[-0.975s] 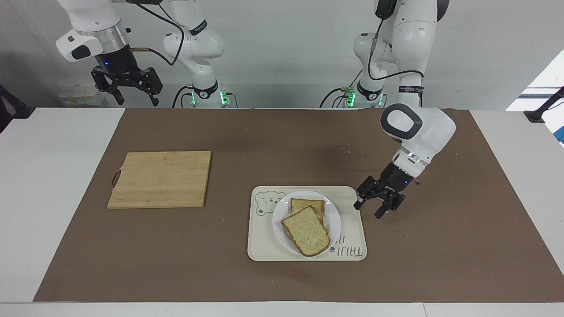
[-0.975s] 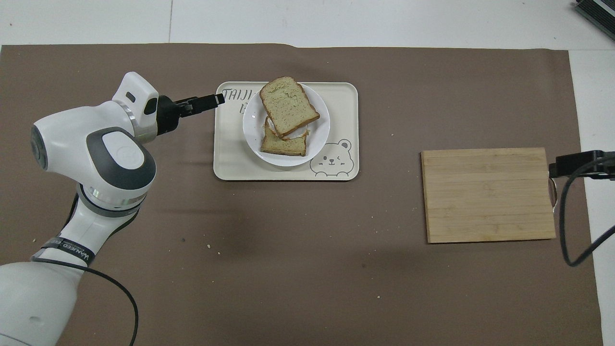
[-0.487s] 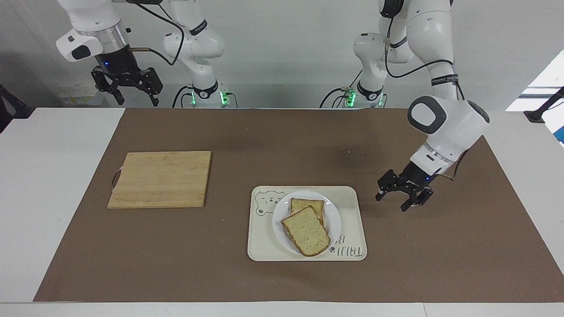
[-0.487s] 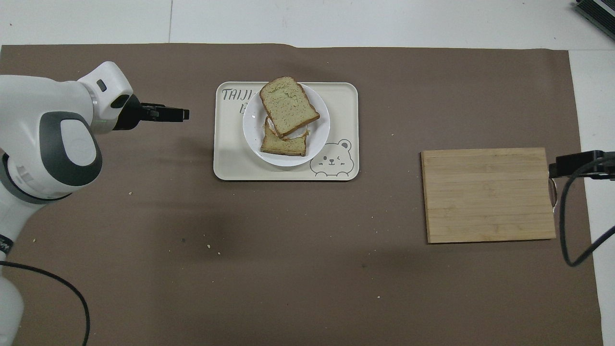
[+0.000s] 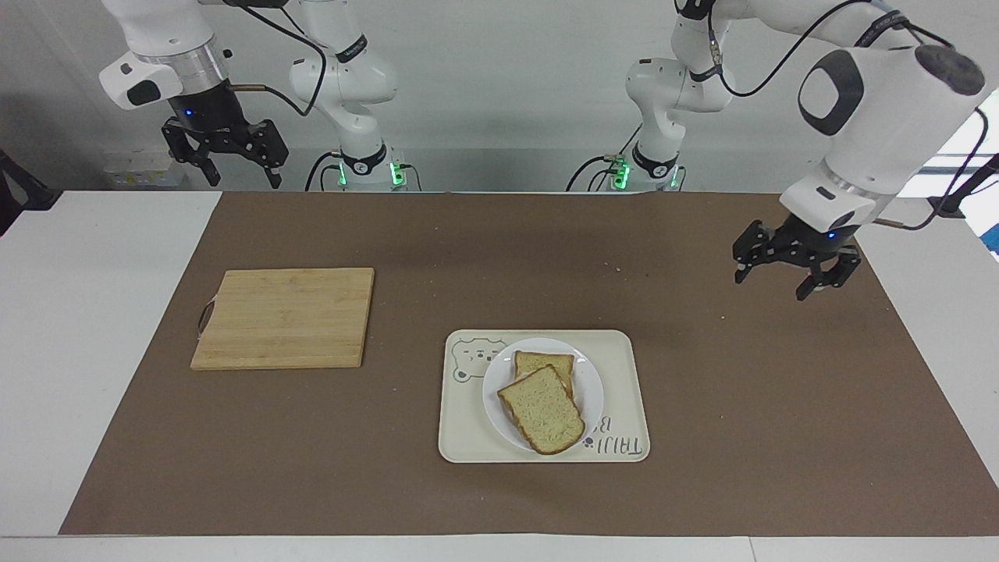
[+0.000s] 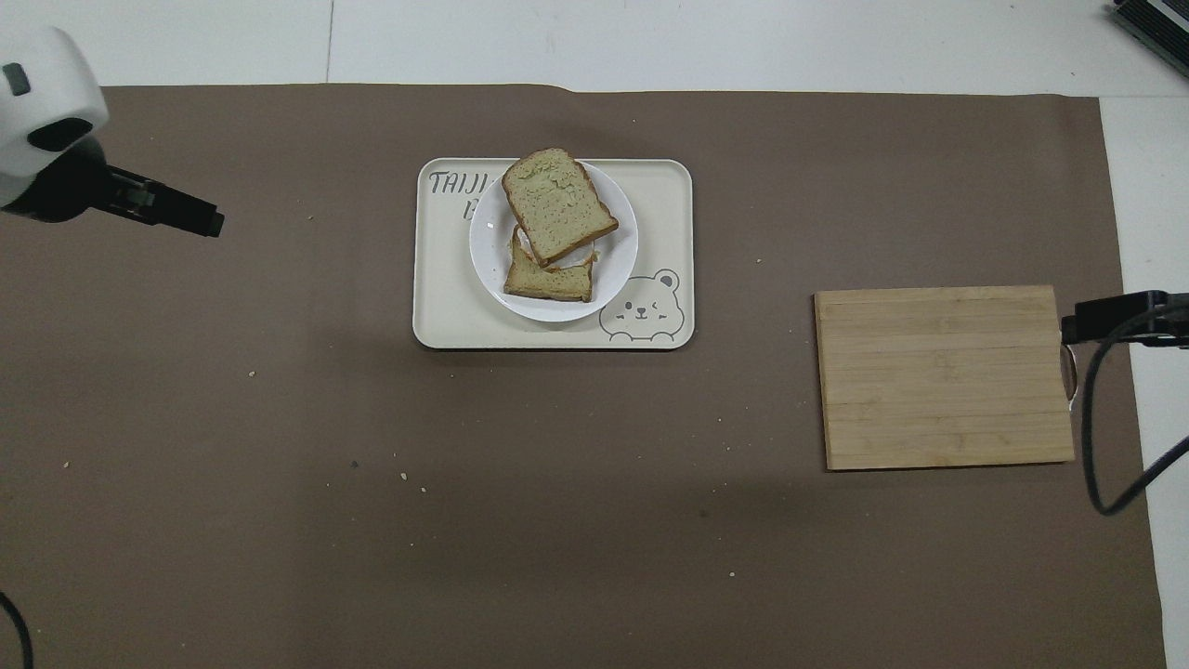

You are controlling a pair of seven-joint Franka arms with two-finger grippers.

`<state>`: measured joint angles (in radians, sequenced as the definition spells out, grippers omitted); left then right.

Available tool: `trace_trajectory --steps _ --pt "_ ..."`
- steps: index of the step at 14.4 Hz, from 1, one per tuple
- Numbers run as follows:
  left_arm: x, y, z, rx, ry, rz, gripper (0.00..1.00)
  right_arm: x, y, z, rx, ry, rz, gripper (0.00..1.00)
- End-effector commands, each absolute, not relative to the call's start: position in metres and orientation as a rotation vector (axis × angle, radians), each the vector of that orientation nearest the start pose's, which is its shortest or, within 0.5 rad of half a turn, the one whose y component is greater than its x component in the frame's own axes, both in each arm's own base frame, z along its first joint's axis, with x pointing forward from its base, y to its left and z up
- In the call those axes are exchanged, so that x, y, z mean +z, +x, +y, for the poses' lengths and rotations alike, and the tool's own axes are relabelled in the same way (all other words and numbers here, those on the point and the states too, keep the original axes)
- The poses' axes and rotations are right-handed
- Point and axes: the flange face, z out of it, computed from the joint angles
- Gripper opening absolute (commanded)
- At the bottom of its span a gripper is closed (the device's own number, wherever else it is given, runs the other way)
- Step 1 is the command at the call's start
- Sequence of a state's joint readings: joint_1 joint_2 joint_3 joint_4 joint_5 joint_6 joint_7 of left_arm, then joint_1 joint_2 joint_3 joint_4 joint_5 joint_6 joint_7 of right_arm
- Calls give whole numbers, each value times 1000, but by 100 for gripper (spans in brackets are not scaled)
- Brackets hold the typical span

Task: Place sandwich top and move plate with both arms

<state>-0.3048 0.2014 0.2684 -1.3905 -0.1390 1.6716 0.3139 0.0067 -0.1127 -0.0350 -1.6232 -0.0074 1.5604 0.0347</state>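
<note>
The sandwich top (image 5: 542,410) (image 6: 559,204), a pale beige slice with a thin brown crust, lies askew on a second slice (image 5: 546,363) (image 6: 548,279) on the white plate (image 5: 492,378) (image 6: 613,269). My left gripper (image 5: 770,285) (image 6: 200,218) is open and empty. It hangs in the air over the brown mat toward the left arm's end of the table, well apart from the plate. My right gripper (image 5: 242,181) (image 6: 1073,327) is open and empty. It waits raised by the table edge near the cutting board.
The plate sits on a cream rectangular tray (image 5: 468,437) (image 6: 437,307) with a bear drawing. A wooden cutting board (image 5: 285,316) (image 6: 943,376) lies toward the right arm's end. A brown mat (image 5: 390,437) with small crumbs covers the table.
My left gripper has drawn away from the tray's edge, risen, and swung out toward the left arm's end of the table. The bread, plate and right arm have not moved.
</note>
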Motion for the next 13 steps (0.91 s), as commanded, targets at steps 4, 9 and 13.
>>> trace_trajectory --steps 4,9,13 --pt "671 593 -36 -100 -3064 521 100 661 515 -19 -72 -3146 66 100" --pt "687 572 -22 -126 -3083 494 100 661 515 -19 -72 -3146 66 100" --pt "690 564 -20 -91 -3095 489 100 661 515 -19 -72 -3146 66 100"
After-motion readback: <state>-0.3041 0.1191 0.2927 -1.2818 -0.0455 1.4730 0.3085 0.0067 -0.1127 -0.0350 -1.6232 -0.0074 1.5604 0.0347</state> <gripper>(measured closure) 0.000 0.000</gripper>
